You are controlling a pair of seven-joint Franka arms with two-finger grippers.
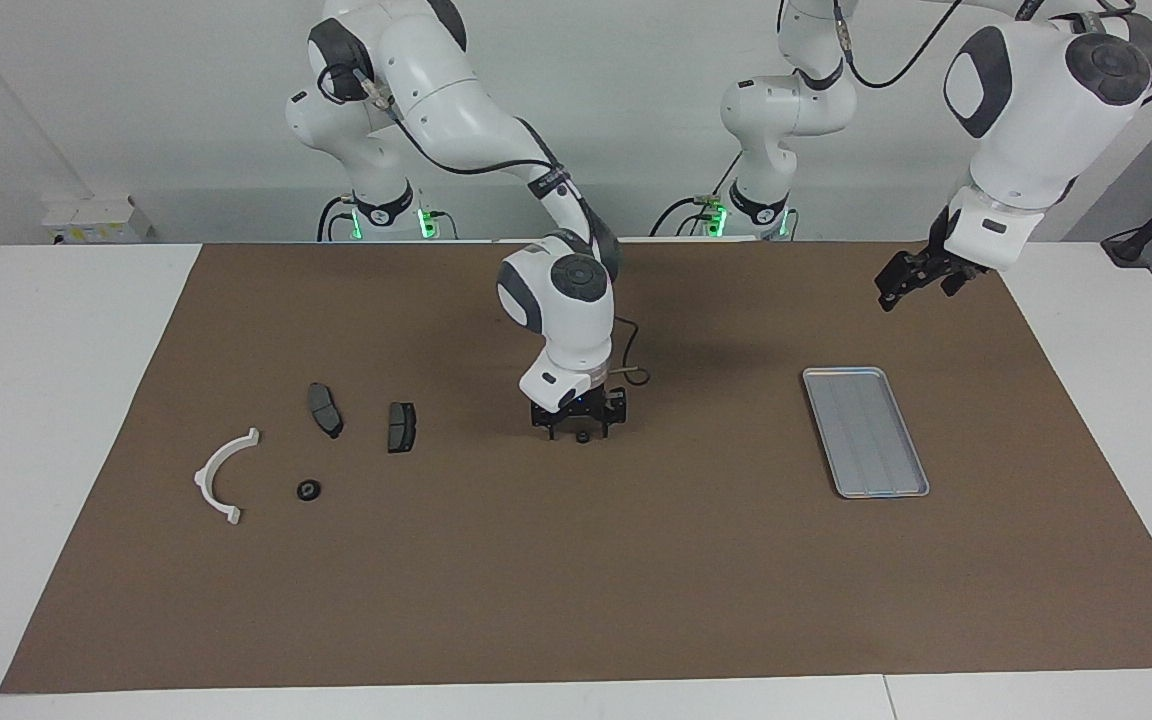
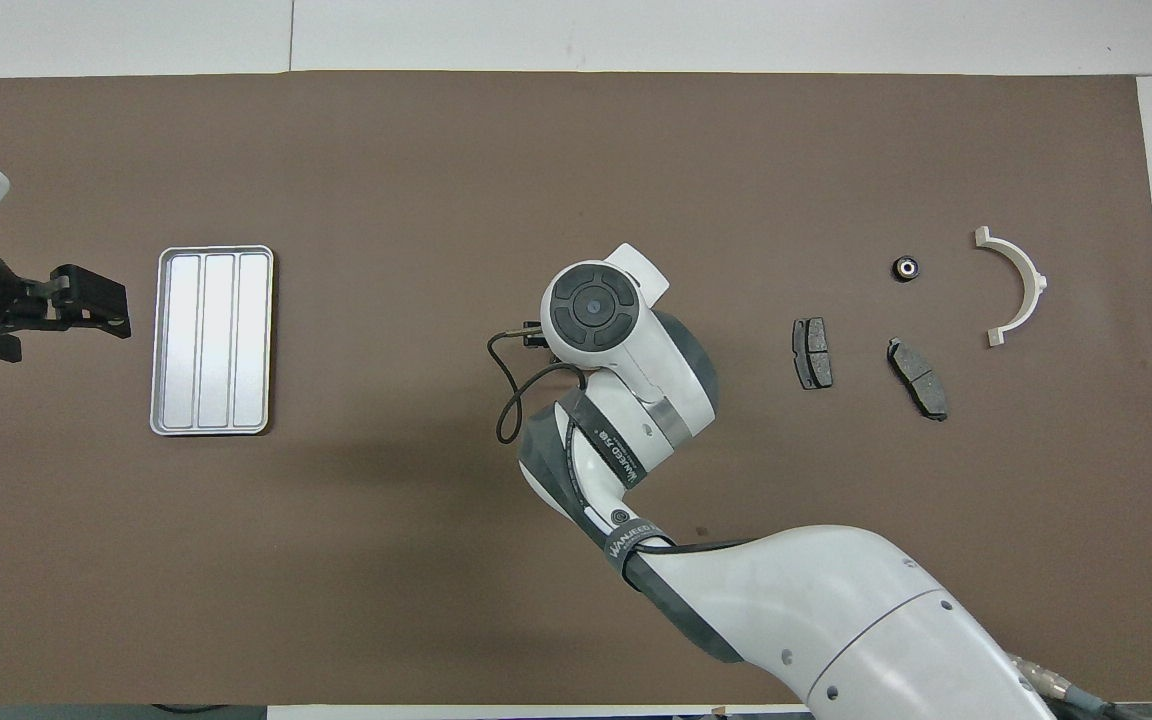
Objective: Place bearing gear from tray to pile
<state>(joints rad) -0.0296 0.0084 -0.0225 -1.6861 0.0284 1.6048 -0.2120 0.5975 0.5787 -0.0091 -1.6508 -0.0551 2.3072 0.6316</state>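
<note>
A small black bearing gear [image 1: 583,436] lies on the brown mat mid-table. My right gripper [image 1: 581,430] is down at the mat, open, with that gear between its fingers. In the overhead view the right wrist [image 2: 596,300] hides both. The silver ridged tray [image 1: 866,430] [image 2: 213,340] sits toward the left arm's end with nothing in it. My left gripper [image 1: 908,279] [image 2: 96,305] hangs open in the air beside the tray. The pile holds a white half-ring bracket [image 1: 206,472] [image 2: 1036,280], two dark brake pads [image 1: 325,409] [image 1: 401,426] and another black gear [image 1: 308,490] [image 2: 904,268].
The brown mat [image 1: 576,600] covers most of the white table. A thin black cable [image 2: 506,390] loops off the right wrist. The brake pads [image 2: 812,353] [image 2: 918,378] lie between the right gripper and the bracket.
</note>
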